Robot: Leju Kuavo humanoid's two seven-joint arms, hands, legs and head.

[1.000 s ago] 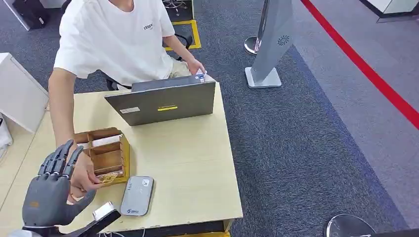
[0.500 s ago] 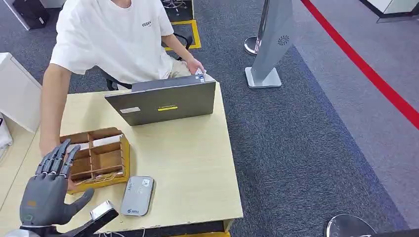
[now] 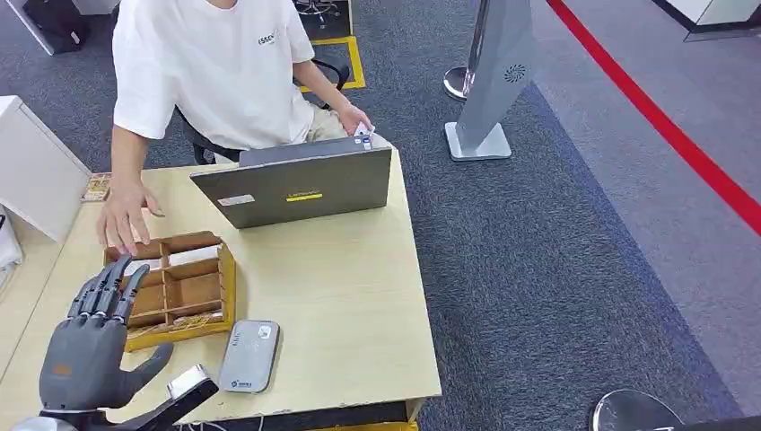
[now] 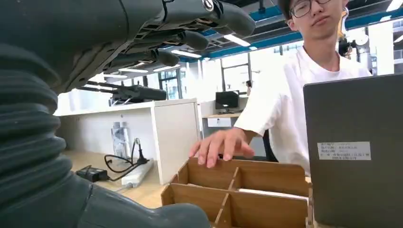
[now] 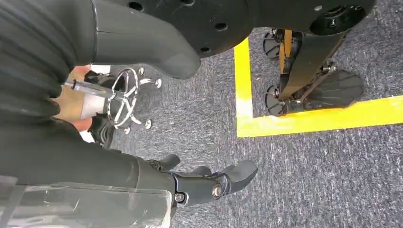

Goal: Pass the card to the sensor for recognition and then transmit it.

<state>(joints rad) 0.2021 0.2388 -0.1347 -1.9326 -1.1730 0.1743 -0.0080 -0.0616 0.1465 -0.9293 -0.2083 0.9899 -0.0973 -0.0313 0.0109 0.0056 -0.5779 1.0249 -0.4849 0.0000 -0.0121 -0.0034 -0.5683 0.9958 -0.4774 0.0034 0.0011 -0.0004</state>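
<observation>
Left hand [image 3: 85, 350] hovers empty, fingers spread, over the desk's [image 3: 350, 296] near-left corner. Cards lie in the wooden tray [image 3: 179, 289] just ahead of the fingertips; sensor [image 3: 249, 356] beside it. Right hand [image 5: 209, 183] hangs low, fingers loosely curled.

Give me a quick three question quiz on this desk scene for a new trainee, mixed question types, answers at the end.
1. True or false: the robot's left hand is holding a card.
2. What lies closest to the wooden organizer on the robot's side? A) the laptop B) the grey sensor device C) the white cabinet
3. Where is the person's hand?

Key: 1. False, its fingers are apart and empty. 2. B. 3. At the organizer's far edge.
</observation>
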